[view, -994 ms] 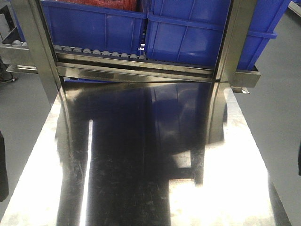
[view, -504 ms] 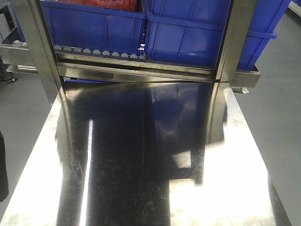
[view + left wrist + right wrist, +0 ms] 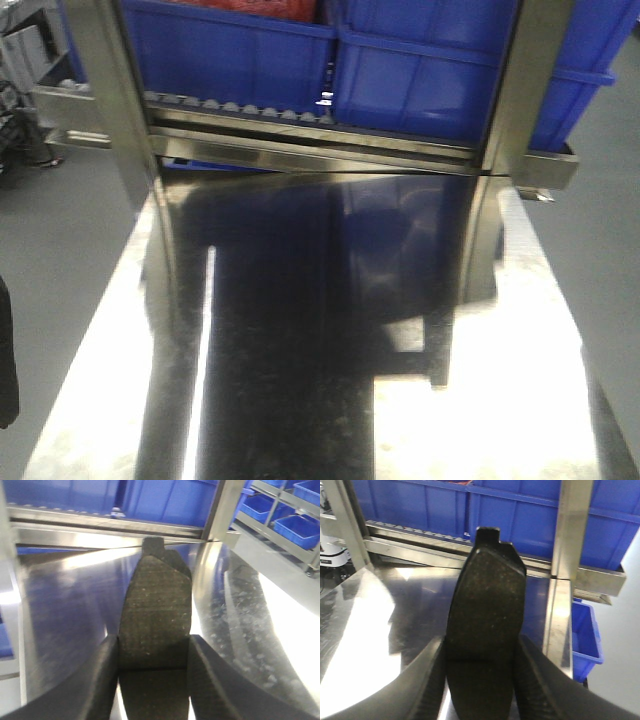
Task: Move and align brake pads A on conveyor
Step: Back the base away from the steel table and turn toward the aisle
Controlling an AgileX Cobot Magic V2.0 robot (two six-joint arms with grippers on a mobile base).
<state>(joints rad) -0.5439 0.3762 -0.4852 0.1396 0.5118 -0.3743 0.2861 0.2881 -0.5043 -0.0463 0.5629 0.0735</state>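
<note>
Gleaming steel desk fills the front view, all glare and dark reflections. Behind it stands the roller rack loaded with blue bins. No conveyor anywhere in these views, folks: no dark belt, no red edge strips.

Down to the wrist cameras, where the action is. The left end effector has its fingers drawn in partway, pinching one brake pad by its near end. The friction face is towards the camera, a groove line crosses it, and the black backing tab pokes out at the far end. The right end effector tells the same story. Its jaws are narrowed onto a second brake pad, held lengthwise with the tab pointing at the rack. Both pads are carried out over the steel; how high, I cannot tell.

My read is that this is the carry step: two pads picked, none laid down yet. The next move calls for getting the belt in sight, then lowering each pad flat onto it, side by side with their long axes matched. Only then should the jaws spread. One caution: each hold is on one end only, so a pad could pivot on the way down.
</note>
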